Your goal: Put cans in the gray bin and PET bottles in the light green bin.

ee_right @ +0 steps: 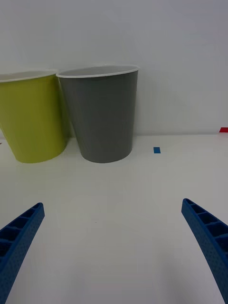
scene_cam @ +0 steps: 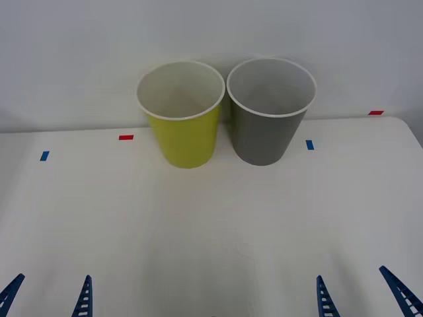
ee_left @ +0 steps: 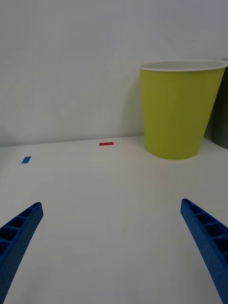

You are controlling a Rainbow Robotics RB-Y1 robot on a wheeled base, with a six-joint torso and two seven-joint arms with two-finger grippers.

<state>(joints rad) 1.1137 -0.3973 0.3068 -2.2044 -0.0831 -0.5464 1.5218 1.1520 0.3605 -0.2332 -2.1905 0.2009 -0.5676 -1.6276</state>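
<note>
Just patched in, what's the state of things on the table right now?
Nothing is being handled. The light green bin and the gray bin stand upright side by side at the far edge of the white table, green on the robot's left. Both look empty from above. The left gripper and right gripper hang low at the near edge, jaws open, holding nothing. A few red and blue tape marks dot the table.

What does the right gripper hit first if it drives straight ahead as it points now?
Probably the gray bin: the open right gripper points over bare table at it. The wall behind comes later; depth is unclear.
</note>
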